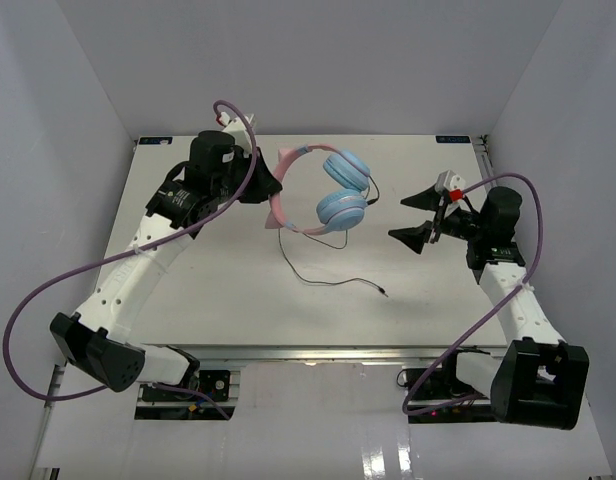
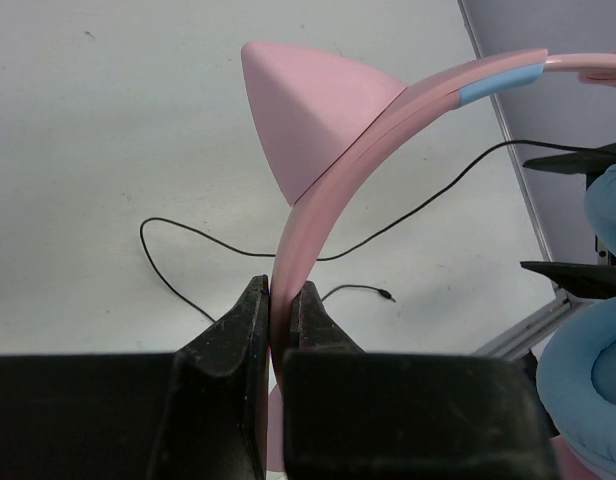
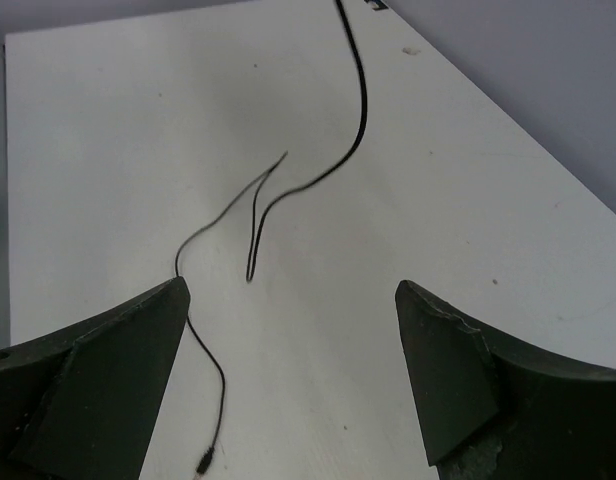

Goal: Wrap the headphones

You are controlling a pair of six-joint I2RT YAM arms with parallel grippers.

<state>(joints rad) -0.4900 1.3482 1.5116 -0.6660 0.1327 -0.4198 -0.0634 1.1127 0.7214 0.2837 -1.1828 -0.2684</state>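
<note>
**Narrow grip on the band could twist loose**

On the white worktop (image 1: 188,300), my left arm reaches far forward. Its tool (image 2: 280,305) is clamped on the pink band of the cat-eared headphones with light-blue cups (image 1: 328,195), near the far middle. My right arm is bent in from the side, its tool (image 1: 416,217) spread wide and empty, just beside the cups. The thin black cable (image 1: 323,280) trails loose toward me, its plug (image 1: 386,293) lying free. I judge that tugging the cable could swivel the smooth band out of that narrow pinch, or the thin cable could slip between the closing fingers.
</note>
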